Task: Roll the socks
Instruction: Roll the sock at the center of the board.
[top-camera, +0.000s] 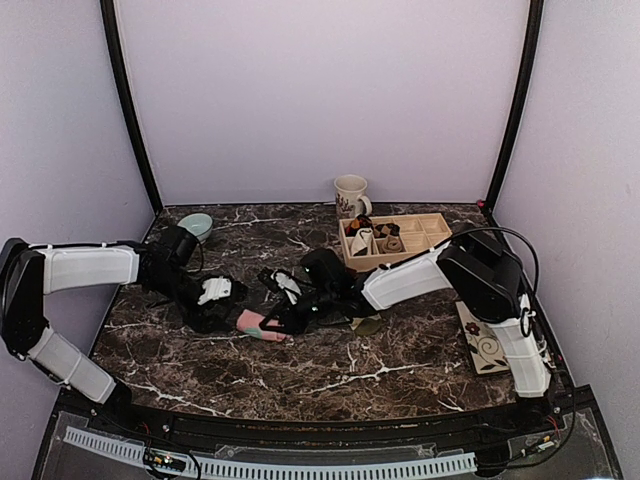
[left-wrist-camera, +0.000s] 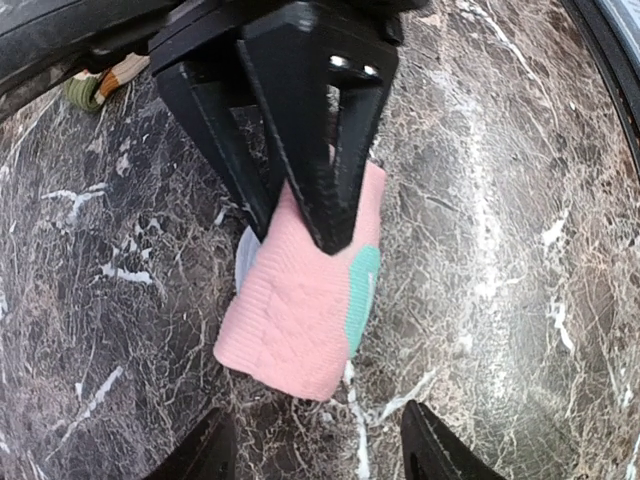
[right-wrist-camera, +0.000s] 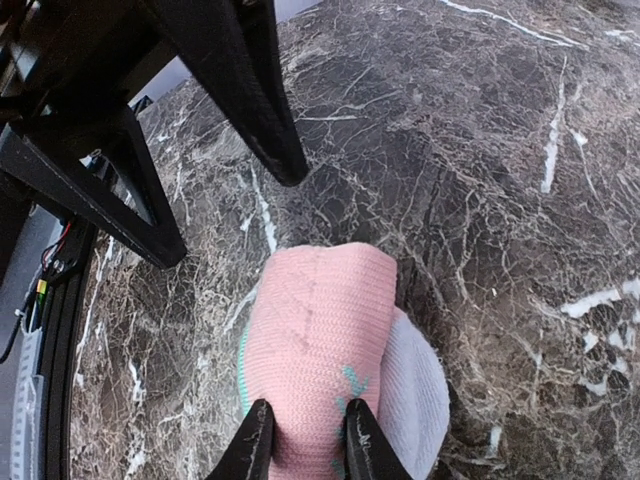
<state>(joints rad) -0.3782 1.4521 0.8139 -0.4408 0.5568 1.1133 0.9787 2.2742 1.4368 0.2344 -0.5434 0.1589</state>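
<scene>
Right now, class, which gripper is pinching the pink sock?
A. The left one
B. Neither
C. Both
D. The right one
D: the right wrist view shows the right gripper with its fingers closed on the pink sock, while the left gripper stands open and clear of it.

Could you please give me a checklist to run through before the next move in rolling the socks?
1. Right gripper has its fingers pinched on the pink sock: ok.
2. Left gripper is open, with nothing between its fingers: ok.
3. The sock's free end lies just ahead of the left gripper, roughly centred: ok.
4. The two grippers are apart, not touching: ok.
5. The sock rests on the table, not dangling: ok.
6. The fold is tight enough to keep rolling: cannot tell.
</scene>
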